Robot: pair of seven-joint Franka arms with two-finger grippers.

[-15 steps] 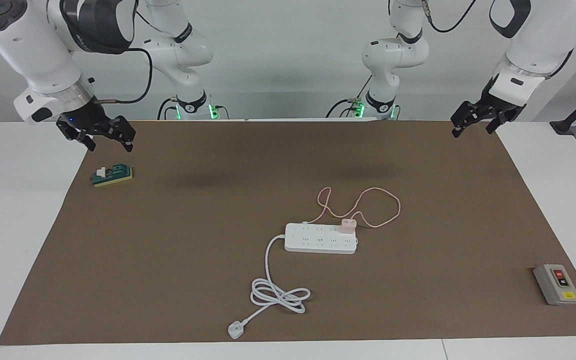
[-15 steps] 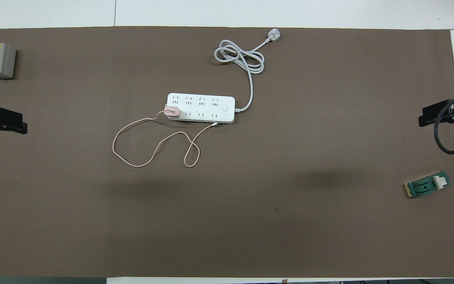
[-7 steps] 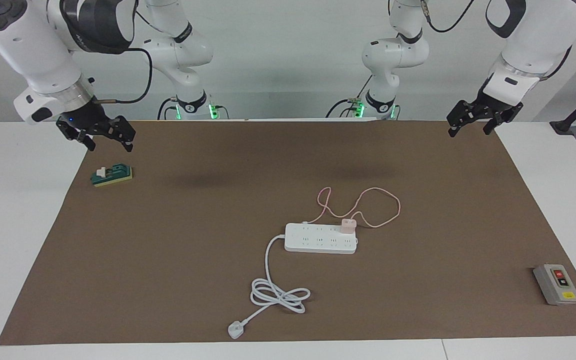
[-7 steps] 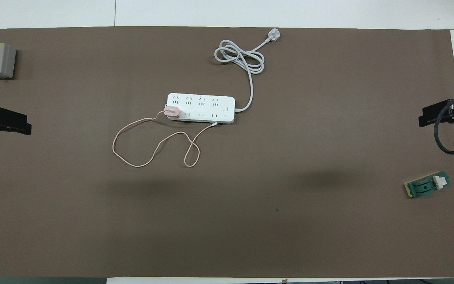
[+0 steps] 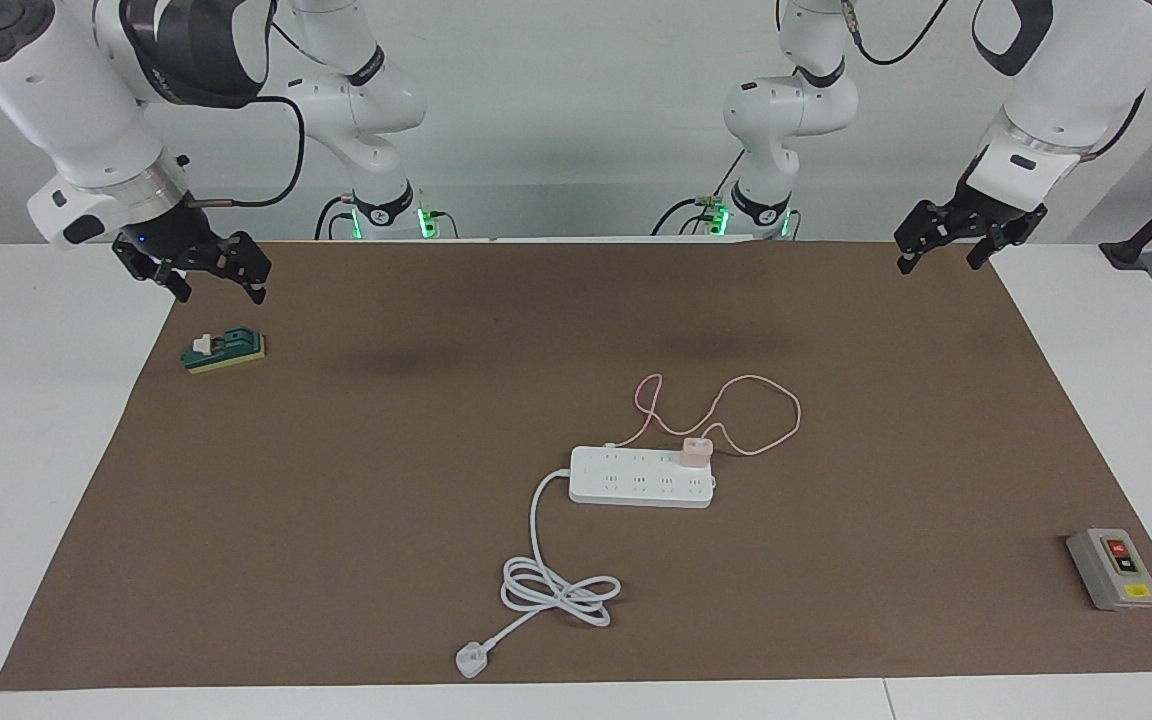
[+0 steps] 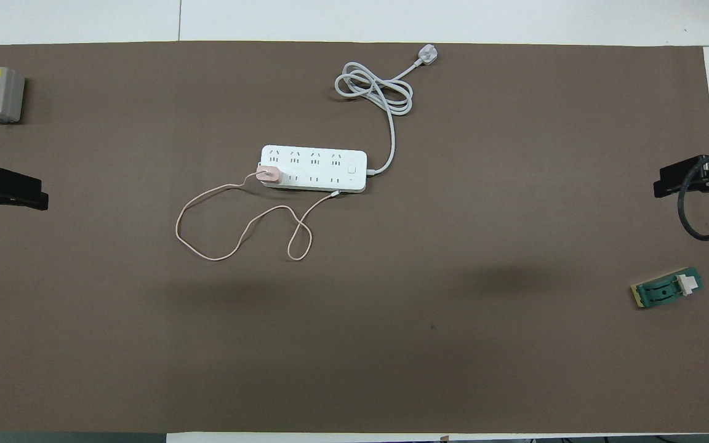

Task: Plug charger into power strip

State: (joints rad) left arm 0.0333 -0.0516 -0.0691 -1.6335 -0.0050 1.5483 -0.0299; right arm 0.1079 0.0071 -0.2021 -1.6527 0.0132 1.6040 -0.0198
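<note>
On the brown mat (image 5: 336, 520) covering the surface, the strip (image 5: 642, 476) is the landmark, lying flat near the middle. Only the facing view shows the arms whole and both pincers raised off the mat; the overhead view shows just their dark tips at the mat's two ends, but gives the strip's socket rows and the charger's seat on it more plainly.

Toward the right arm's end from the strip, the right pincer (image 5: 205, 274) hangs over the mat's edge, fingers spread, holding nothing; the green block (image 5: 225, 351) lies on the mat just under it.

From the strip, a thick white cord (image 5: 554, 588) runs to a coil and plug farther from the robots. The charger (image 5: 696, 452), a small pale pink cube, stands upright on the strip's end toward the left arm, seated in a socket of the row nearer the robots. Its thin pink cable (image 5: 766, 415) loops on the mat nearer the robots than the strip.

Toward the left arm's end from the strip, the left pincer (image 5: 944, 246) hangs over the mat's edge, fingers apart and empty. A grey box (image 5: 1113, 568) sits farther from the robots.
</note>
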